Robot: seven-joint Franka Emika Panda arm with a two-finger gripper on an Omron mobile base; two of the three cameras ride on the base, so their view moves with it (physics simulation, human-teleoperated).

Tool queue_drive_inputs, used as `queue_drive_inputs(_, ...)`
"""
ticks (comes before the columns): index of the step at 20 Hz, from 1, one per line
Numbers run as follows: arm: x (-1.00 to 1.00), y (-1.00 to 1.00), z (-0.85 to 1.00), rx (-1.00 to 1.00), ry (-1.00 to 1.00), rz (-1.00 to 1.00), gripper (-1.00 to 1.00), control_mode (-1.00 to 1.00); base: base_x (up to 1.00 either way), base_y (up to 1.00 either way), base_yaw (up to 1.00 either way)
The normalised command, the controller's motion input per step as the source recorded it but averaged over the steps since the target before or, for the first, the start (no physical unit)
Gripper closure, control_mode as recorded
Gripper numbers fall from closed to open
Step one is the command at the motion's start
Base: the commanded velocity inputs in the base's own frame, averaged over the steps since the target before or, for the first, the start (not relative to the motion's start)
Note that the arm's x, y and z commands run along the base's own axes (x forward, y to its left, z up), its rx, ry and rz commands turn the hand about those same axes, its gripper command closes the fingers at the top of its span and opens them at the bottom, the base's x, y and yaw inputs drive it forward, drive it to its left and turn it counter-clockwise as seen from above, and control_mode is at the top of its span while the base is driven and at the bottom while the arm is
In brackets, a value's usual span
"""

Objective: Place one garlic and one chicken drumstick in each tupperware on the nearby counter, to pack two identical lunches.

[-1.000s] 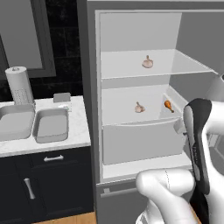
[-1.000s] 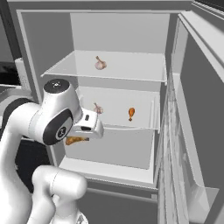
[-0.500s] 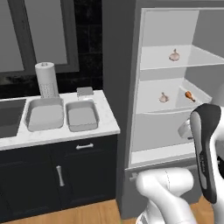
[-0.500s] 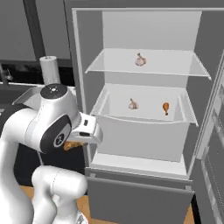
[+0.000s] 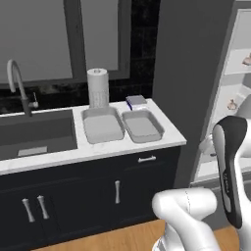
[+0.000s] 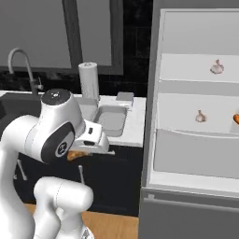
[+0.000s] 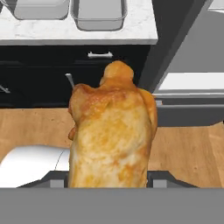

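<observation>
Hand view puts a golden-brown drumstick right in front of you, standing up from the bottom edge where your gripper closes on it, the jaws partly apart around the meat. Beyond it you see wooden floor, dark cabinet doors with silver handles, and the white marble counter along the top, carrying two grey tubs side by side. In the left base view, the same counter runs across the middle of the picture. The left tub and the right tub sit next to each other near the counter's right end, and both look bare inside. A paper towel roll stands upright behind the left tub, and a small blue-sided box lies behind the right one. To the left, a dark sink is set into the counter, with a curved tap behind it. In the right base view, your gripper hangs in front of the cabinets, below counter height, with the orange drumstick showing beneath the hand. To the right the fridge stands open: one garlic rests on the upper shelf, another garlic on the shelf below, and a second drumstick lies at the right edge of that lower shelf.
</observation>
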Motion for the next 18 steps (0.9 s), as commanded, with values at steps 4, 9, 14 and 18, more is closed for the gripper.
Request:
queue_drive_inputs(4,0.00,0.00,0.00,0.00,0.00,0.00,1.00,1.00,0.91,0.66,0.04)
queue_drive_inputs(9,0.00,0.00,0.00,0.00,0.00,0.00,1.00,1.00,0.88,0.04,0.01)
queue_drive_inputs(14,0.75,-0.10,-0.26,0.05,0.04,0.00,1.00,-1.00,0.14,-0.09,0.00)
queue_drive_inputs(18,1.00,0.06,-0.40,0.03,0.00,0.00,1.00,-1.00,0.00,0.00,0.00)
